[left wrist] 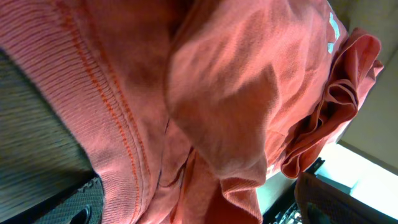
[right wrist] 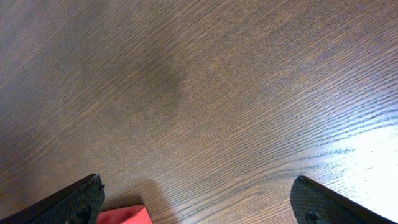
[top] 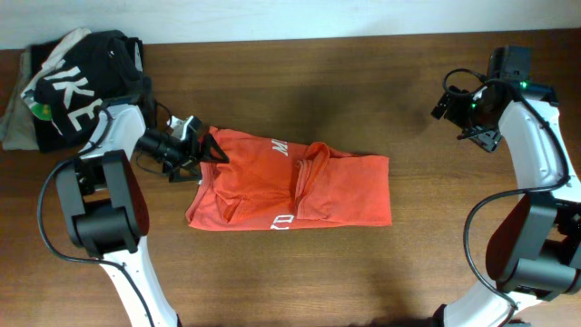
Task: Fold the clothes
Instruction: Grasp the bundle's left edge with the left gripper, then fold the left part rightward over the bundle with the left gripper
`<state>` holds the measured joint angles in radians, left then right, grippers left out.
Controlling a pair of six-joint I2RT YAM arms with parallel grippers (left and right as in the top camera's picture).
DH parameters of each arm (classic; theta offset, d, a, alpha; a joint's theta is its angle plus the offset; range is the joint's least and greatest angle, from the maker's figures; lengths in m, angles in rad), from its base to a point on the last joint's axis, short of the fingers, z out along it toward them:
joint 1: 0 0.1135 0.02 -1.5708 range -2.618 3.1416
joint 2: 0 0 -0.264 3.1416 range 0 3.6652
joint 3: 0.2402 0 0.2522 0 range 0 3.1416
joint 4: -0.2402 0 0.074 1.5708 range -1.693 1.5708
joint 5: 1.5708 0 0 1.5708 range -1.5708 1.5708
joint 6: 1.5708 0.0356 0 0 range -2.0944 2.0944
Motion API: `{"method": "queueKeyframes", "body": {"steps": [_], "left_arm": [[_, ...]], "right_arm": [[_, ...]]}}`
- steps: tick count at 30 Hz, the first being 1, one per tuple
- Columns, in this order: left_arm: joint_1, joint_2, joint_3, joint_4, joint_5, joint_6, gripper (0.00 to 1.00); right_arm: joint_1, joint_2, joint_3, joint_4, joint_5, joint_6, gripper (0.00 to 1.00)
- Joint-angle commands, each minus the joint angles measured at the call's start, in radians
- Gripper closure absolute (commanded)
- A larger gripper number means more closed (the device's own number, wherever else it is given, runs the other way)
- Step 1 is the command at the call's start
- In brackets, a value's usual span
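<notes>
The clothes, a red-orange T-shirt [top: 300, 186], lie crumpled and partly folded over on the middle of the wooden table, with white print showing at two spots. My left gripper [top: 212, 151] is at the shirt's left edge, open. In the left wrist view the shirt [left wrist: 217, 93] fills the picture, and bunched cloth lies between the wide-apart fingers [left wrist: 81, 202] without being pinched. My right gripper [top: 461, 120] hovers open over bare table at the back right, well clear of the shirt. Between its fingers [right wrist: 74, 202] is only wood, with a red corner of the shirt [right wrist: 124, 216].
A black garment with big white letters [top: 77, 86] lies heaped on a grey-beige garment [top: 14, 113] at the back left corner, close behind the left arm. The table's far edge meets a pale wall [top: 272, 18].
</notes>
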<state>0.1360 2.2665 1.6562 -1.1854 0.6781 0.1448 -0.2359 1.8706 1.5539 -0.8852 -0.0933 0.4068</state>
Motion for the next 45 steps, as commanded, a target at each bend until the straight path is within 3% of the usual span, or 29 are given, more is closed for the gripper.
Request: {"method": "queueKeyframes", "body": {"steps": [1, 5, 8, 14, 15, 18, 21, 27, 35, 45], "left_arm": [[-0.045, 0.079, -0.068, 0.043, -0.137, 0.005, 0.01], [-0.073, 0.079, -0.071, 0.061, -0.148, 0.002, 0.01], [-0.092, 0.079, -0.071, 0.072, -0.148, -0.002, 0.11], [-0.098, 0.079, -0.071, 0.076, -0.156, -0.002, 0.63], [-0.098, 0.079, -0.071, 0.076, -0.156, -0.002, 0.65], [-0.098, 0.079, -0.071, 0.076, -0.242, -0.074, 0.99], [-0.088, 0.078, -0.062, 0.067, -0.359, -0.135, 0.99], [-0.054, 0.078, -0.012, 0.051, -0.435, -0.162, 0.99], [-0.028, 0.078, 0.228, -0.181, -0.703, -0.281, 0.99], [-0.088, 0.076, 0.594, -0.451, -0.709, -0.313, 0.99]], "right_arm": [[0.000, -0.015, 0.008, 0.002, 0.019, -0.009, 0.01], [0.000, -0.015, 0.008, 0.002, 0.019, -0.009, 0.01], [0.000, -0.015, 0.008, 0.002, 0.019, -0.009, 0.01], [0.000, -0.015, 0.008, 0.002, 0.019, -0.009, 0.01], [0.000, -0.015, 0.008, 0.002, 0.019, -0.009, 0.01], [0.000, -0.015, 0.008, 0.002, 0.019, -0.009, 0.01], [0.000, -0.015, 0.008, 0.002, 0.019, -0.009, 0.01], [0.000, -0.015, 0.008, 0.002, 0.019, -0.009, 0.02], [0.000, -0.015, 0.008, 0.002, 0.019, -0.009, 0.01], [0.000, -0.015, 0.008, 0.002, 0.019, -0.009, 0.01]]}}
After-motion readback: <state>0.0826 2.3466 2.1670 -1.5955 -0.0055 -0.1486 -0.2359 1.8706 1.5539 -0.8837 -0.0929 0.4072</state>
